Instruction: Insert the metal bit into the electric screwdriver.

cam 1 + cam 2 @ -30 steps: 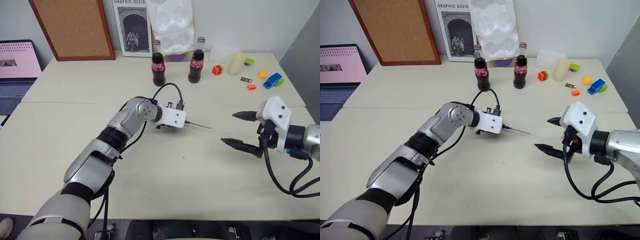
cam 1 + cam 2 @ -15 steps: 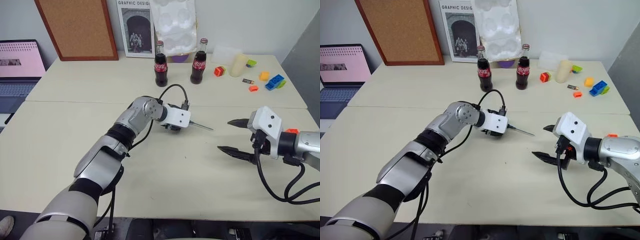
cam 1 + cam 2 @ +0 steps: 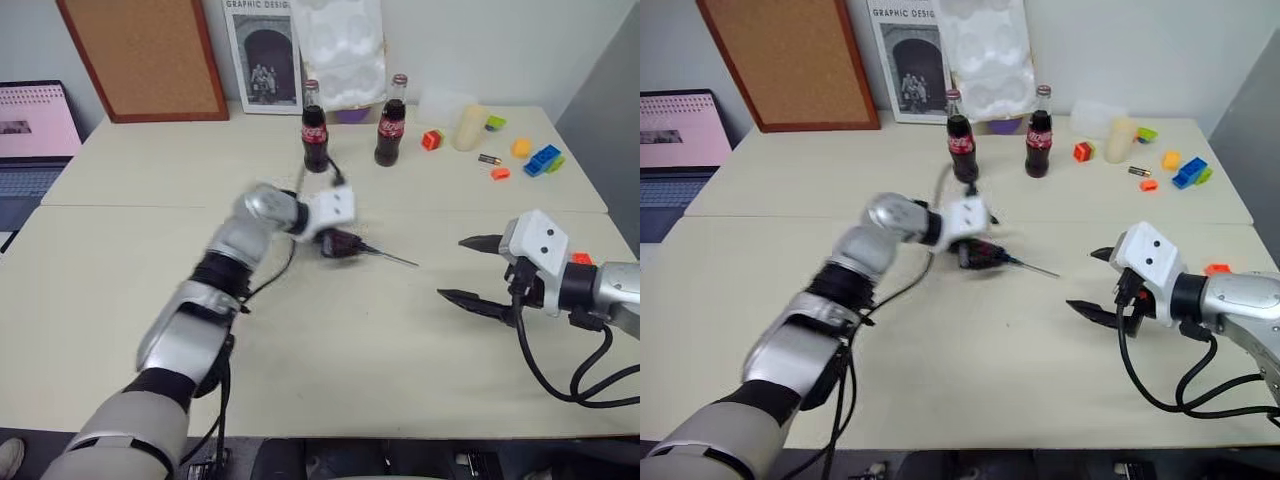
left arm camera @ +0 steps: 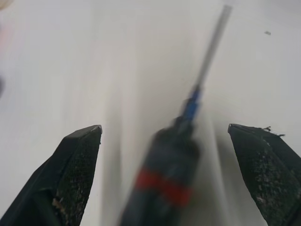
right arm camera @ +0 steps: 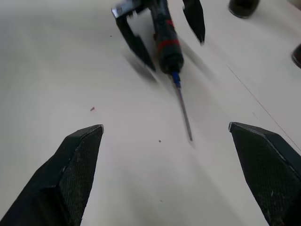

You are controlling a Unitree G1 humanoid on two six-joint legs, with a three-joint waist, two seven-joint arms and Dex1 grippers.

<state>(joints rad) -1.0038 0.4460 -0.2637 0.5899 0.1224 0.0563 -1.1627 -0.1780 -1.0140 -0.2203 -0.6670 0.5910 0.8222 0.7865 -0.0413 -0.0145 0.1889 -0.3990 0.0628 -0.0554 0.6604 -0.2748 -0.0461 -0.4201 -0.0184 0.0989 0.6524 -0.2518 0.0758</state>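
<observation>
The electric screwdriver, black with a red band and a blue tip, is at the middle of the table with the thin metal bit sticking out of its front toward the right. My left gripper stands open just behind and above it. Both fingers are spread wide, with the screwdriver in the gap and touching neither. The bit runs on past the fingertips. My right gripper hovers open over the table to the right, apart from the bit's tip, and faces the screwdriver.
Two cola bottles stand behind the left gripper. At the back right are a cream cup, coloured toy blocks and a small battery. A laptop sits at the far left.
My left gripper has opened and let go of the screwdriver, and the hand has stayed just above it. The right gripper has stayed in place, open.
</observation>
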